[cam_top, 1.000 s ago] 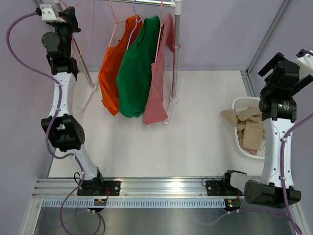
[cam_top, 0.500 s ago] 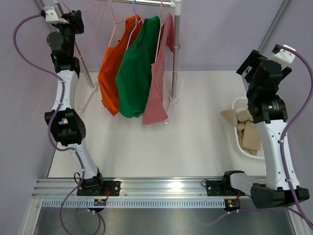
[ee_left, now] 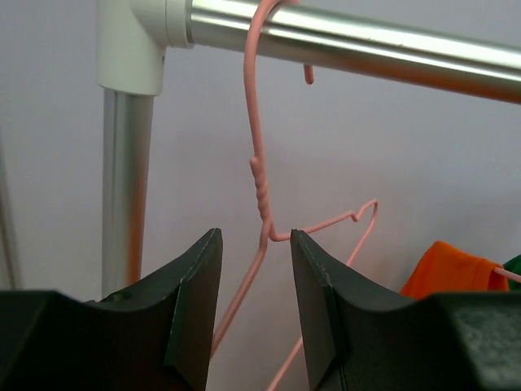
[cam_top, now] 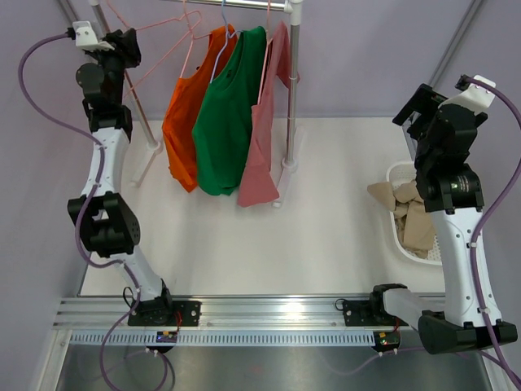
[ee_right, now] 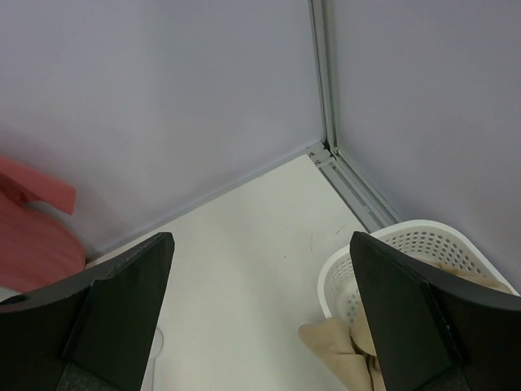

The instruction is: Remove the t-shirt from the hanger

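Left claw (cam_top: 124, 47): a second ago it sat higher in the overhead view, close under the rail's end. It has since slid lower and a little right.

Empty pink hanger (cam_top: 163, 50): earlier it showed only as thin lines by the claw. Now it has swung out, its wire triangle tilted toward the orange shirt (cam_top: 186, 122).

Right arm (cam_top: 446, 163): a second ago it leaned out at the desk's right edge, wrist half out of frame. By half a second ago it had swung inward and risen. Since then it has only drifted slightly right and straightened over the basket (cam_top: 396, 173).
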You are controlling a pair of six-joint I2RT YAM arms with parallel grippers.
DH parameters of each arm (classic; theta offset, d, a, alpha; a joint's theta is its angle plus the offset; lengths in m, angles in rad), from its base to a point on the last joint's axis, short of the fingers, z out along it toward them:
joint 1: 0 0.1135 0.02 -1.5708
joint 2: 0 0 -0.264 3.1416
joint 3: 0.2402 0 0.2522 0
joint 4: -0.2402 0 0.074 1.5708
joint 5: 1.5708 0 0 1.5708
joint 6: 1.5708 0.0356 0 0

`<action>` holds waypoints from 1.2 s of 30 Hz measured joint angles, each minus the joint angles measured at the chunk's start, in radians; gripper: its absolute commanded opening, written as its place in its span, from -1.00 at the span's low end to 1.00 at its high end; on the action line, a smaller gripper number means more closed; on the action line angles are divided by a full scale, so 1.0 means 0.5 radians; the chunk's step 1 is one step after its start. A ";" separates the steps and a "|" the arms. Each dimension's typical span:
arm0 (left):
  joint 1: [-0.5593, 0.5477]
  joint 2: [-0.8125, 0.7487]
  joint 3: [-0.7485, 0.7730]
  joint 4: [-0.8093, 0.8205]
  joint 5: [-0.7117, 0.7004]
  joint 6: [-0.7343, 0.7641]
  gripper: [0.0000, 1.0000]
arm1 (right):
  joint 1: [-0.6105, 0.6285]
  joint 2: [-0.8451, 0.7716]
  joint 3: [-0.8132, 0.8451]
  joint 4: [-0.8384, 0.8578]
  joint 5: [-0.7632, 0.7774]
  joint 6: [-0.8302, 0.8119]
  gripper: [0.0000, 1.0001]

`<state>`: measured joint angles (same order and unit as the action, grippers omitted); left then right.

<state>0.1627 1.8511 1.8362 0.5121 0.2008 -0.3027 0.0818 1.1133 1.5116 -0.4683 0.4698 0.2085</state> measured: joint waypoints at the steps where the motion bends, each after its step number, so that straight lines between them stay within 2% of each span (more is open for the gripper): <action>1: 0.000 -0.063 -0.069 0.000 -0.011 0.016 -0.13 | 0.002 -0.004 0.000 0.000 -0.008 0.000 0.99; 8: 0.000 -0.508 -0.381 0.087 -0.084 0.103 -0.10 | 0.002 -0.018 0.000 -0.001 -0.063 0.001 0.99; 11: 0.000 -0.654 -0.419 0.140 -0.093 0.131 -0.11 | 0.003 -0.028 0.000 -0.001 -0.092 0.002 0.99; 13: 0.000 -0.702 -0.401 0.144 -0.073 0.141 -0.21 | 0.004 -0.033 0.001 -0.001 -0.103 0.003 0.99; 16: 0.000 -0.713 -0.347 0.112 0.002 0.110 -0.26 | 0.004 -0.033 0.002 -0.002 -0.130 0.011 0.99; 24: -0.090 -0.663 -0.269 -0.108 0.243 0.008 -0.21 | 0.018 -0.033 0.008 -0.002 -0.145 0.033 0.99; 36: -0.407 -0.424 0.047 -0.598 0.500 0.225 -0.16 | 0.021 -0.076 0.011 -0.004 -0.197 0.034 0.99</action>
<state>-0.0410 1.6390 1.8599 0.2131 0.4507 -0.1902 0.0921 1.0752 1.5169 -0.4702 0.3714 0.2256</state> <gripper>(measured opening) 0.410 0.993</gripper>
